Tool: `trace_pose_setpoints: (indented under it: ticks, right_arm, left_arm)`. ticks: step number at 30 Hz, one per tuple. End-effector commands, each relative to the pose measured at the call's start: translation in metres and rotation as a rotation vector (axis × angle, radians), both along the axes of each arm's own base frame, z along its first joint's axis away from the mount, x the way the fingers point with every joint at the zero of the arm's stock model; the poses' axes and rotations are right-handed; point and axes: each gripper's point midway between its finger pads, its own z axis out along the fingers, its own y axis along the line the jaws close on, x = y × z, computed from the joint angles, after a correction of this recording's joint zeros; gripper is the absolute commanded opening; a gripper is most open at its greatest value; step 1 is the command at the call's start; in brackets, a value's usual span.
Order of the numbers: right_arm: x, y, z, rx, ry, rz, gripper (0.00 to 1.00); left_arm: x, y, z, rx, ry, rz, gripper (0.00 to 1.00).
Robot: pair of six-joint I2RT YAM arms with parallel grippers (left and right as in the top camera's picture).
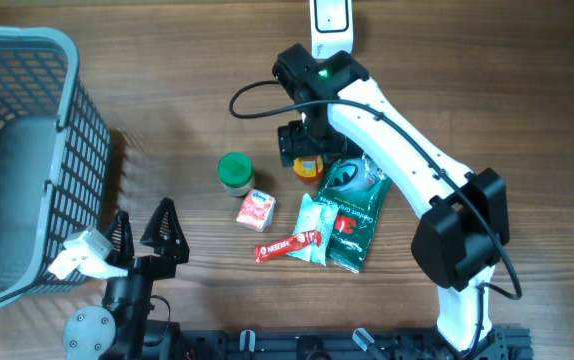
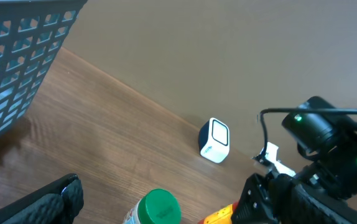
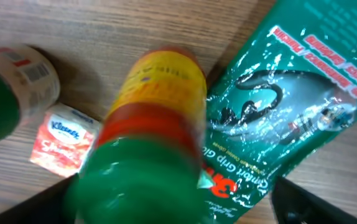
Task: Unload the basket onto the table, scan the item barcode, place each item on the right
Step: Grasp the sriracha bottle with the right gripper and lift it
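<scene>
Overhead, we find the right hand [image 1: 307,148] over the yellow bottle [image 1: 309,170], which sits on the surface [image 1: 167,120] near the scanner [image 1: 329,20]; the left hand [image 1: 143,232] gapes empty. Left wrist: nothing is held before the scanner. Right wrist: jaws wide, bottle between them, ungripped. We judge the scan outstanding: grasp and presentation remain.

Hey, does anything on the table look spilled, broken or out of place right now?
Nothing spilled or damaged. The only untidy bit: the red sachet lies askew, one end on the teal pouch, which overlaps the green glove packet.
</scene>
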Motion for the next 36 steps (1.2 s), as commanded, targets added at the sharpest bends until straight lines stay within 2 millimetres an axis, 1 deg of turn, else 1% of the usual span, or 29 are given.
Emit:
trace_pose_setpoints:
  ticks: [1, 5, 8, 11, 12, 14, 15, 16, 17, 19, 22, 24, 26, 28, 29, 31, 34, 36]
  right_arm:
    - [0.014, 0.004, 0.016, 0.018, -0.051, -0.041, 1.0]
    - [0.012, 0.005, 0.018, 0.023, -0.045, -0.063, 0.99]
    - [0.011, 0.004, 0.025, 0.029, -0.052, -0.072, 0.99]
    - [0.016, 0.008, 0.041, 0.059, -0.092, -0.075, 1.0]
    - [0.019, 0.01, 0.05, 0.077, -0.113, -0.098, 1.0]
    - [0.022, 0.011, 0.058, 0.098, -0.127, -0.173, 0.99]
    - [0.024, 0.013, 0.061, 0.114, -0.131, -0.259, 0.99]
    - [0.027, 0.013, 0.062, 0.12, -0.14, -0.279, 1.0]
    - [0.033, 0.013, 0.061, 0.122, -0.157, -0.276, 1.0]
    - [0.037, 0.01, 0.059, 0.116, -0.164, -0.25, 1.0]
    - [0.041, 0.005, 0.053, 0.097, -0.16, -0.171, 0.99]
    - [0.041, 0.005, 0.043, 0.076, -0.144, -0.138, 1.0]
    - [0.039, 0.003, 0.029, 0.049, -0.12, -0.112, 1.0]
    - [0.043, 0.002, 0.009, 0.014, -0.099, -0.093, 0.99]
    - [0.044, 0.003, 0.003, 0.009, -0.09, -0.092, 0.99]
    - [0.042, 0.004, -0.012, -0.007, -0.054, -0.089, 0.96]
    - [0.036, 0.008, -0.023, 0.005, -0.004, -0.045, 0.94]
    - [0.033, 0.008, -0.024, 0.003, 0.013, -0.039, 0.91]
  left_arm:
    - [0.001, -0.004, -0.004, 0.007, 0.006, -0.02, 1.0]
    - [0.001, -0.004, -0.004, 0.007, 0.006, -0.02, 1.0]
    - [0.001, -0.004, -0.004, 0.007, 0.006, -0.02, 1.0]
    - [0.001, -0.004, -0.004, 0.007, 0.006, -0.02, 1.0]
    - [0.001, -0.004, -0.004, 0.007, 0.006, -0.02, 1.0]
    - [0.001, -0.004, -0.004, 0.007, 0.006, -0.02, 1.0]
    - [0.001, -0.004, -0.004, 0.007, 0.006, -0.02, 1.0]
    - [0.001, -0.004, -0.004, 0.007, 0.006, -0.02, 1.0]
    - [0.001, -0.004, -0.004, 0.007, 0.006, -0.02, 1.0]
    - [0.001, -0.004, -0.004, 0.007, 0.006, -0.02, 1.0]
    - [0.001, -0.004, -0.004, 0.007, 0.006, -0.02, 1.0]
    - [0.001, -0.004, -0.004, 0.007, 0.006, -0.02, 1.0]
    - [0.001, -0.004, -0.004, 0.007, 0.006, -0.02, 1.0]
    - [0.001, -0.004, -0.004, 0.007, 0.006, -0.02, 1.0]
    - [0.001, -0.004, -0.004, 0.007, 0.006, -0.02, 1.0]
    - [0.001, -0.004, -0.004, 0.007, 0.006, -0.02, 1.0]
    - [0.001, -0.004, -0.004, 0.007, 0.006, -0.02, 1.0]
    - [0.001, -0.004, -0.004, 0.007, 0.006, -0.02, 1.0]
